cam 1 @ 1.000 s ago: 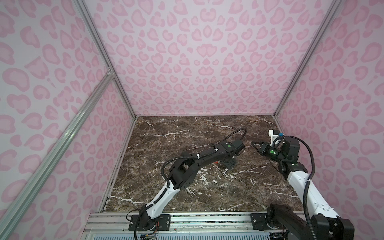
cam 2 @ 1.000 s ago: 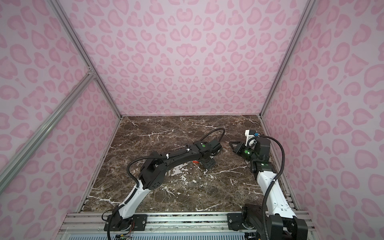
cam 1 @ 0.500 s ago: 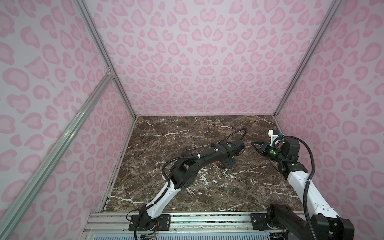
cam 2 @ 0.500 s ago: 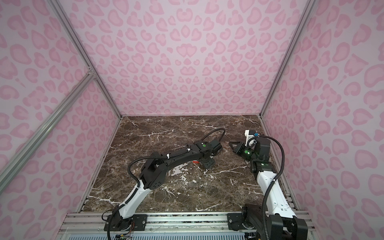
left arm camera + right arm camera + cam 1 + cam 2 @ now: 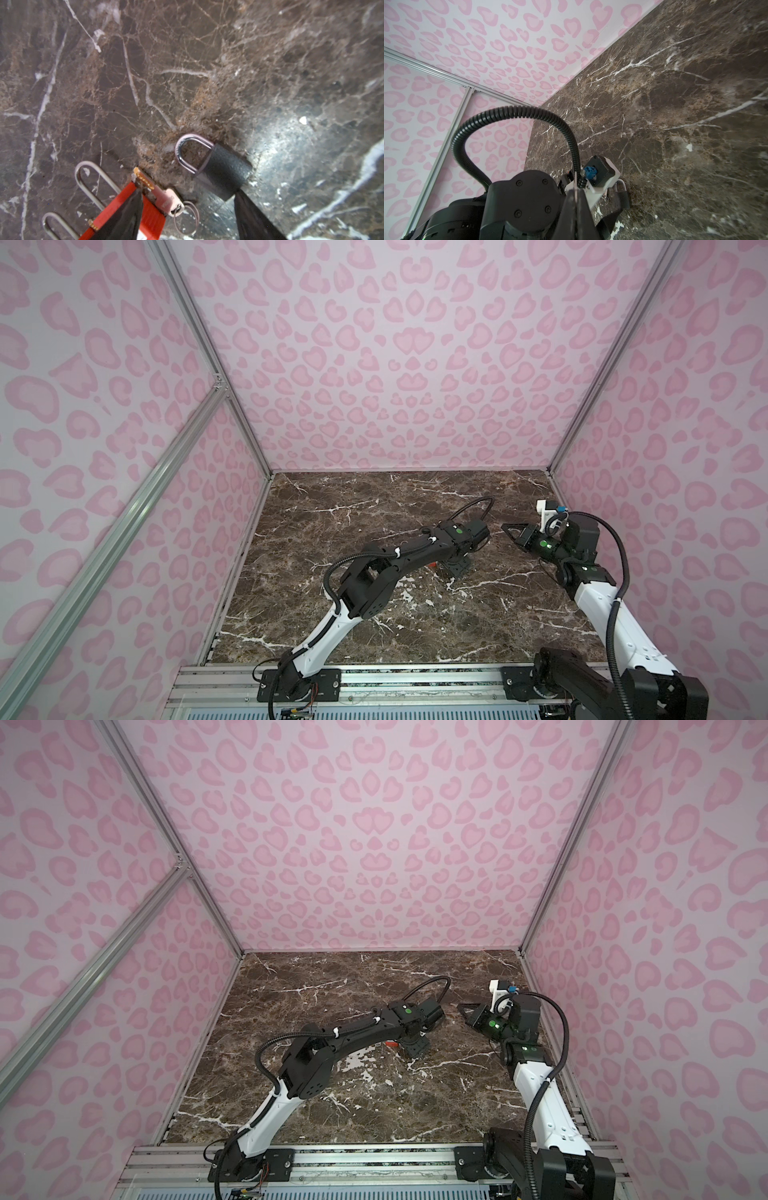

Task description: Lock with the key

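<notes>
**Step in hand: approach to the grasp.** The left gripper (image 5: 187,192) was lowered close over the marble table (image 5: 187,62). Its jaws were spread and held nothing. One finger (image 5: 124,218) overlapped the red padlock (image 5: 113,209). The other finger (image 5: 255,218) lay just beside the black padlock (image 5: 224,172).

**Location of task items.** The key (image 5: 166,197) lay flat between the two padlocks, within the span of the open jaws, with its blade resting against the red body. The black padlock lay on its side with its shackle pointing away from the gripper. The left wrist view did not show whether that shackle was latched.

**Right arm.** The right gripper (image 5: 508,526) hung above the table, well apart from the locks. Its jaws were pressed together and empty.

**Next move, as judged.** The task was at an early stage, and neither key nor lock had been lifted. The next move probably called for one gripper to steady a padlock body while the other pinched the key by its head. The key lay flat and thin, so the fingertips would have to meet the table closely, and they could catch the red padlock instead.
</notes>
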Available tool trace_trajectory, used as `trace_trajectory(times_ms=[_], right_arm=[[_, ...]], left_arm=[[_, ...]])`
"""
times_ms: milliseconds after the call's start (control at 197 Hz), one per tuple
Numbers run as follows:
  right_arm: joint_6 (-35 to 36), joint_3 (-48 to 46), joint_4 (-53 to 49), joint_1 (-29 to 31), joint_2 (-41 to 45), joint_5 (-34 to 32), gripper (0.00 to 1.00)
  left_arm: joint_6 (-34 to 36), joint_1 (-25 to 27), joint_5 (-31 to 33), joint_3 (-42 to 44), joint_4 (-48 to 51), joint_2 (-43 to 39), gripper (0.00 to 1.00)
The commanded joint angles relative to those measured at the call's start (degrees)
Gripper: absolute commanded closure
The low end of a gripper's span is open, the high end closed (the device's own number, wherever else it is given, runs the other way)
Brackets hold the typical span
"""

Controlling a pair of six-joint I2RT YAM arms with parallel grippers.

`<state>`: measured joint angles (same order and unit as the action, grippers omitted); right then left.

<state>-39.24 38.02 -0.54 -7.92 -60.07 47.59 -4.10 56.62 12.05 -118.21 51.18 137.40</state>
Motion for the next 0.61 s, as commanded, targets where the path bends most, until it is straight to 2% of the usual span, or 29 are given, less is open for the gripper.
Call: trace_trajectory(times_ms=[0,162,380,603], right_arm=[[0.50,-0.31,0.13,0.02,-0.22,0.46,1.00],[0.56,-0.57,0.01,0.01,-0.39,-0.06,1.00],[0.09,-2.01,0.36,0.09,-1.42,-1.34,1.00],[-2.14,-5.32,2.79,0.38,-2.22,-4.28,1.00]], left_arm=[[0.03,-0.01,0.65,-0.70,1.02,0.16,0.29],[0.12,0.07,-0.07,-0.05,-0.19,-1.65,0.29],[0.76,0.07,0.07,6.15,-6.66,-8.84,0.28],[0.31,0.07,1.90,10.06,-7.46,-13.02,0.28]])
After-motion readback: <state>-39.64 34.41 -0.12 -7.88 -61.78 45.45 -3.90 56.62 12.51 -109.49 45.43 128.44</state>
